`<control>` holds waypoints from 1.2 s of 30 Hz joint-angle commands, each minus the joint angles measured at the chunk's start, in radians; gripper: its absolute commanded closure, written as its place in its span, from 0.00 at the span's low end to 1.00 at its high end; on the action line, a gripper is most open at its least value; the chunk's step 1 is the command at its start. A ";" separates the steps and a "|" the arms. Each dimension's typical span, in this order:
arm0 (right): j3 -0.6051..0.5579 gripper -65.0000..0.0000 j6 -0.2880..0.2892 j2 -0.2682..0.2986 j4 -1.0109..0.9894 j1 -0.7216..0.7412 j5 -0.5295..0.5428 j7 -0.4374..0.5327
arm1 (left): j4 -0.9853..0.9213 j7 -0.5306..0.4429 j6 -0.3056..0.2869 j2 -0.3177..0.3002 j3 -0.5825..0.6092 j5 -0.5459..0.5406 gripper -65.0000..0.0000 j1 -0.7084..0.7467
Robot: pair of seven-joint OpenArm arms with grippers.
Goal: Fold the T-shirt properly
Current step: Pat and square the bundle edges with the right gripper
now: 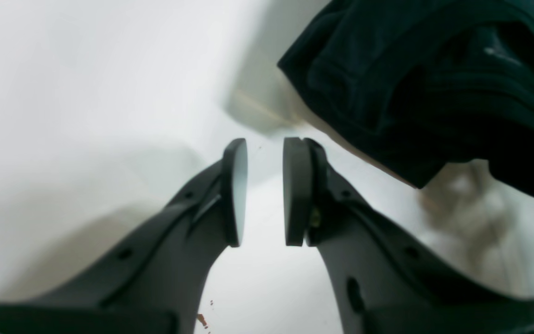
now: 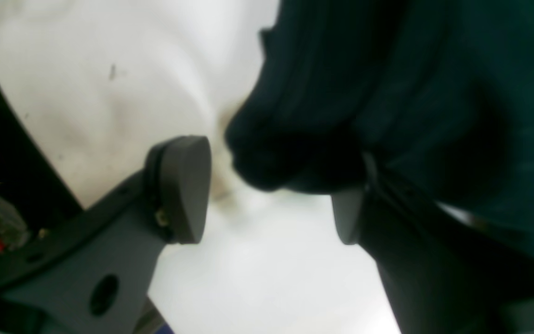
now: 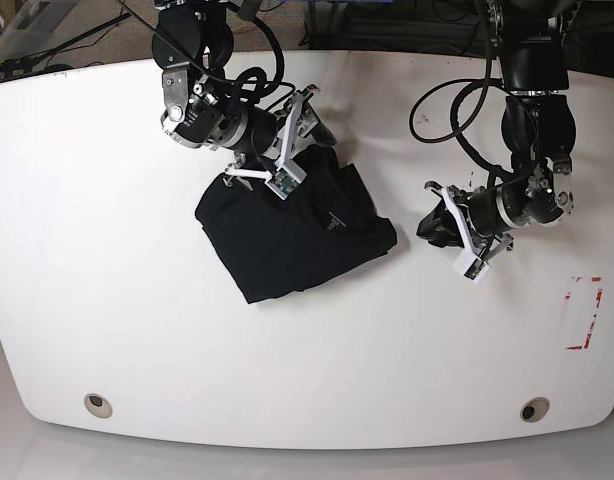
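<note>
The black T-shirt point(image 3: 292, 230) lies folded into a rough rectangle on the white table point(image 3: 107, 250). My right gripper point(image 3: 309, 148) is at the shirt's far edge. In the right wrist view this gripper point(image 2: 267, 204) is open wide, with a bulge of shirt cloth point(image 2: 387, 83) just past the tips and lying over the right-hand finger point(image 2: 348, 218). My left gripper point(image 3: 434, 226) is held up over bare table to the right of the shirt. In the left wrist view it point(image 1: 264, 190) has a narrow gap and holds nothing; the shirt's corner point(image 1: 434, 83) is beyond it, apart.
A red tape outline point(image 3: 584, 312) marks the table's right side. Two round holes point(image 3: 99, 404) point(image 3: 532, 409) sit near the front edge. Cables and both arm bases crowd the table's far edge.
</note>
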 commanded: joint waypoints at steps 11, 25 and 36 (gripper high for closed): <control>-0.037 0.75 -0.001 -0.005 -0.107 0.058 0.010 0.140 | 0.015 -0.019 -0.004 -0.008 -0.003 -0.021 0.81 -0.016; -0.070 1.00 -0.079 -0.044 -0.130 0.082 0.019 0.209 | 0.015 -0.019 -0.004 -0.010 -0.003 -0.021 0.81 -0.014; -0.240 1.00 -0.085 -0.113 -0.188 0.167 0.011 0.212 | 0.022 -0.017 -0.004 -0.031 -0.004 -0.027 0.81 -0.014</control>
